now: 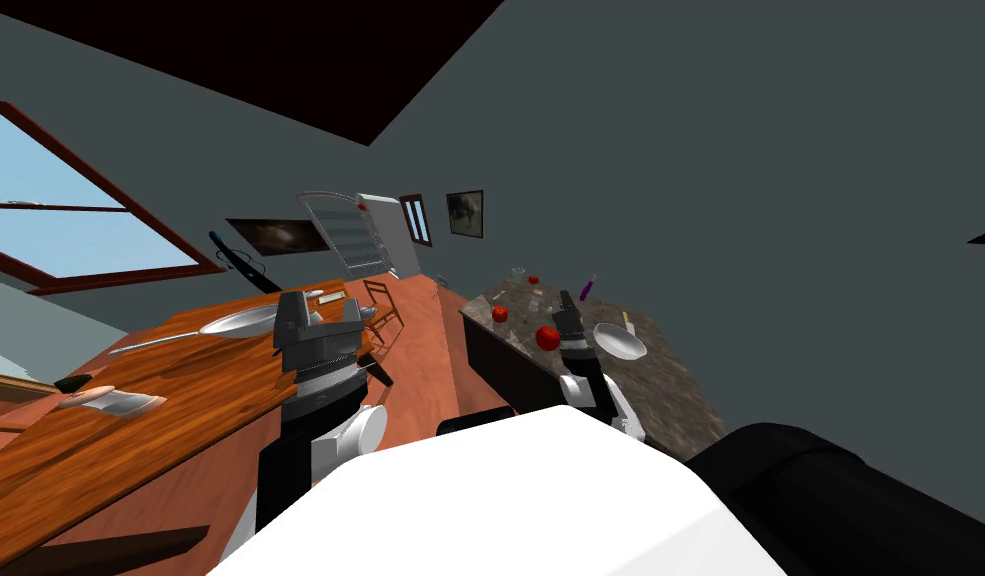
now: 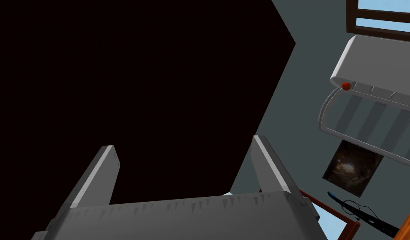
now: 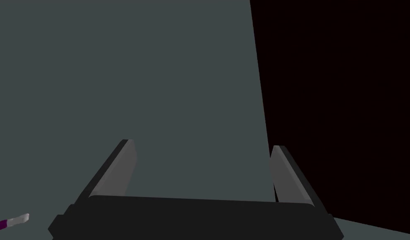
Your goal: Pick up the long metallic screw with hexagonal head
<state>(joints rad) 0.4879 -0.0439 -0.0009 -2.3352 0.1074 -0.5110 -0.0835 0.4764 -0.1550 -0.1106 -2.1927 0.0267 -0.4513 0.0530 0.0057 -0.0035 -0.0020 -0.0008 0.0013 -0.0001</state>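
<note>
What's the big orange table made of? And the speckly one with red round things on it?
The long table looks like smooth wood: orange-brown with darker grain streaks. The counter top looks like stone, maybe granite: grey-brown and speckled.

Small items [image 1: 536, 306] on speckled counter [image 1: 675, 388] too small to identify; purple bottle [image 3: 10, 222] cut by edge.

The head camera looks forward, rolled, with the wooden tabletop [image 1: 180, 390] near on the left and the stone tabletop [image 1: 670, 385] on the right. The left gripper's [image 2: 184, 143] camera faces up along its spread jaws to the dark ceiling. It shares the open white appliance [image 2: 374, 121] and dark picture [image 2: 353, 168] with the head view. The right gripper's [image 3: 202, 145] camera faces grey wall past parted jaws, sharing the purple bottle [image 3: 10, 222].
</note>
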